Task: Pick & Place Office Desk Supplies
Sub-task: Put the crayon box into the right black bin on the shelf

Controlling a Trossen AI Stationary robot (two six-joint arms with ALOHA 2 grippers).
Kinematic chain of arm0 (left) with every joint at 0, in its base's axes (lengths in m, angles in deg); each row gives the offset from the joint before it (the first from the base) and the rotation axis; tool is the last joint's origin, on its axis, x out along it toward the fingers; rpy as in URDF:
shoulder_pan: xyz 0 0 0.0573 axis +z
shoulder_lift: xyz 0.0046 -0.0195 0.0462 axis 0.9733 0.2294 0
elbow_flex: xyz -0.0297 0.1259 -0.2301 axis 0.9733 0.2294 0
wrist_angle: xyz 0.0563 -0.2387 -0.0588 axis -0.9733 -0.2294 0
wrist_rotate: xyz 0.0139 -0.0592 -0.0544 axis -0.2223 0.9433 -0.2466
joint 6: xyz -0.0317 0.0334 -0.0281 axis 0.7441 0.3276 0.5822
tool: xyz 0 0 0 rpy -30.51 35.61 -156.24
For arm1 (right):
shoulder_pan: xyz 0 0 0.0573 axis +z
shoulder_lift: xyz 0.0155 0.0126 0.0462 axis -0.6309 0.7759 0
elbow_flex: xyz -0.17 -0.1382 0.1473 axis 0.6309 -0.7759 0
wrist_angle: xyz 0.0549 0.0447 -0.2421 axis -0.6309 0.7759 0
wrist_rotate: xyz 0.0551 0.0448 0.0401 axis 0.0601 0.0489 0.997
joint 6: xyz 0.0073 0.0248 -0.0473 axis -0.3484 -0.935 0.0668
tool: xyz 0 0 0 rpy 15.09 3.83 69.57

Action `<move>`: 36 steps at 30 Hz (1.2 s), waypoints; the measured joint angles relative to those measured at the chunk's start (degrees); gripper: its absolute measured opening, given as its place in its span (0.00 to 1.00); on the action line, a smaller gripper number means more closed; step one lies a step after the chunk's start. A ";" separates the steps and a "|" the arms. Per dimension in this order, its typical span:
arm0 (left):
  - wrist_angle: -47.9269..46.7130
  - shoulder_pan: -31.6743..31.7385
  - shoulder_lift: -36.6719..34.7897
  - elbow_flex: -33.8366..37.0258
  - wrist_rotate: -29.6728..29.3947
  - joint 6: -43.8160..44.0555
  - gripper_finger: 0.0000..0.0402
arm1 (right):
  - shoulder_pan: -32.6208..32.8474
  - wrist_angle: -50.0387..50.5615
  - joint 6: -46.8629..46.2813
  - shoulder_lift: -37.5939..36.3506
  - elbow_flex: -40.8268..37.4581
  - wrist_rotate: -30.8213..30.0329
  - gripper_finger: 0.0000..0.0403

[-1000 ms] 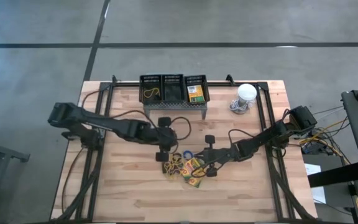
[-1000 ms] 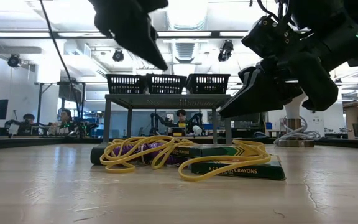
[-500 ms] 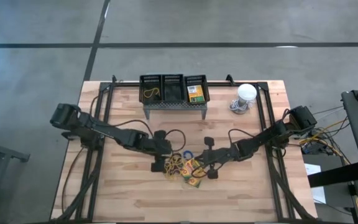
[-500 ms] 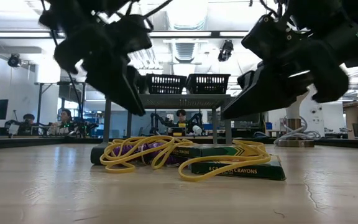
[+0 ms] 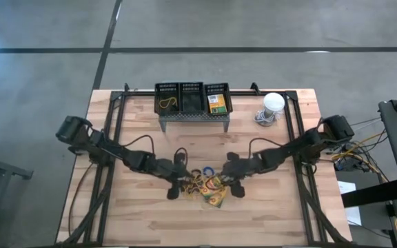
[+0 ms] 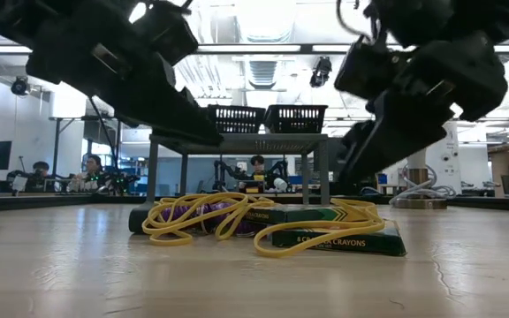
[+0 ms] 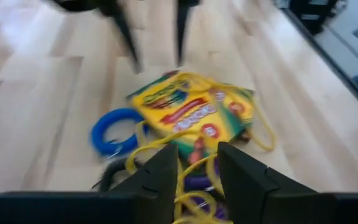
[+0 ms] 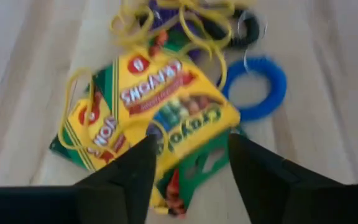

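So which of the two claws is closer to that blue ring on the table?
The right gripper. It hangs just off the blue ring, on the side towards its own arm. The left gripper is over the rubber bands, farther from the ring.

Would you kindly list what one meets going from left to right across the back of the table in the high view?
Compartment with yellow rubber bands → empty middle compartment → compartment with a crayon box → white dome-shaped object.
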 joint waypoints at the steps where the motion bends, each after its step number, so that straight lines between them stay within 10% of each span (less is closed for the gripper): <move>1: -0.05 -0.47 0.96 -0.71 0.46 -0.97 0.28 | -0.63 0.70 -0.95 0.21 0.00 1.45 0.53; 15: -16.91 -1.75 10.66 -14.98 4.17 -4.55 0.02 | -3.76 -1.38 -4.71 0.09 -0.30 7.55 0.67; 36: -9.98 -1.78 10.90 -14.44 5.72 -6.04 0.02 | -4.04 -9.20 -5.71 0.87 -2.66 8.63 0.63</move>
